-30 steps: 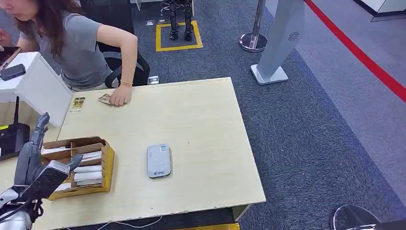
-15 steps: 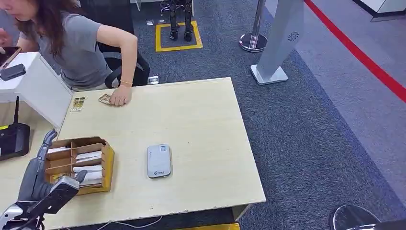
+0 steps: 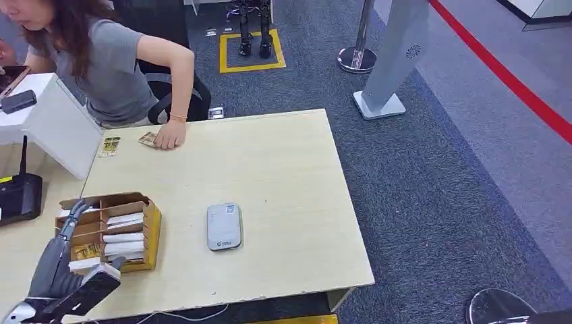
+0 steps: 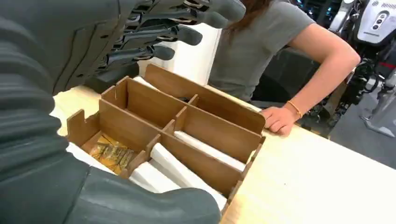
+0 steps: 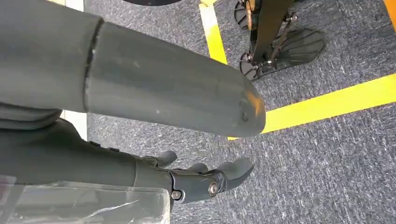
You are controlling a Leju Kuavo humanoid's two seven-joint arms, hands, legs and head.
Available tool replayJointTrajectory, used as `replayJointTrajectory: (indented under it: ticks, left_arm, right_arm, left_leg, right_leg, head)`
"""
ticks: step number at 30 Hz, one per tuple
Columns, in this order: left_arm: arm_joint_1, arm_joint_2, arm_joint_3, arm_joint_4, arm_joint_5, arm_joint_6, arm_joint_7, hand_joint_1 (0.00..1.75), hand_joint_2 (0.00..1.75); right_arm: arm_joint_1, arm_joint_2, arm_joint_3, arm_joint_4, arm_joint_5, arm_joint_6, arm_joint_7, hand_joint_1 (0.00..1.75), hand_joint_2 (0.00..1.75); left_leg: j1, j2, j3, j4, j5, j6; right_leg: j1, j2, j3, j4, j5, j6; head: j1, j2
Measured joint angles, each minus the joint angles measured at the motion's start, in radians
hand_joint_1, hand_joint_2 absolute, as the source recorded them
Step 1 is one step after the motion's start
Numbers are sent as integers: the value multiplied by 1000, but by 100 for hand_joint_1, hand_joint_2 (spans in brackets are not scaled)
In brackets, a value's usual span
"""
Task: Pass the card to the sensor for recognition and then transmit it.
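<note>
The left robot hand (image 3: 64, 270) has moved down toward the box's near end, fingers spread and empty, uncovering the yellow patterned card (image 4: 112, 151) still lying in the brown wooden divided box (image 3: 150, 226); pickup remains undone.

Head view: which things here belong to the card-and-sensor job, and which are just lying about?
Part of the job:
- wooden card box with its cards
- grey sensor on the table
- left hand, holding nothing, at the box's near end

Just lying about:
- black device
- stanchion base
- person's hand on a card at the far edge
</note>
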Motion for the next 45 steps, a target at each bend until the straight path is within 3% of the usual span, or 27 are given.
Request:
replayJointTrajectory:
  ticks: [16,34,45]
  left_arm:
    - [19,44,-14,0,-242,56,53,0,175]
    - [4,68,-66,5,-279,51,53,0,175]
    - [-89,93,-164,21,-200,-57,22,0,175]
  right_arm:
    - [0,0,0,0,6,1,-1,0,0]
    - [0,0,0,0,14,2,-7,0,0]
    - [-2,-4,0,-1,23,1,-10,0,0]
  left_leg:
    - [0,0,0,0,0,0]
    - [0,0,0,0,0,0]
    - [0,0,0,0,0,0]
  right_leg:
    - [0,0,0,0,0,0]
    - [0,0,0,0,0,0]
    - [0,0,0,0,0,0]
  head:
    - [0,0]
    - [0,0]
    - [0,0]
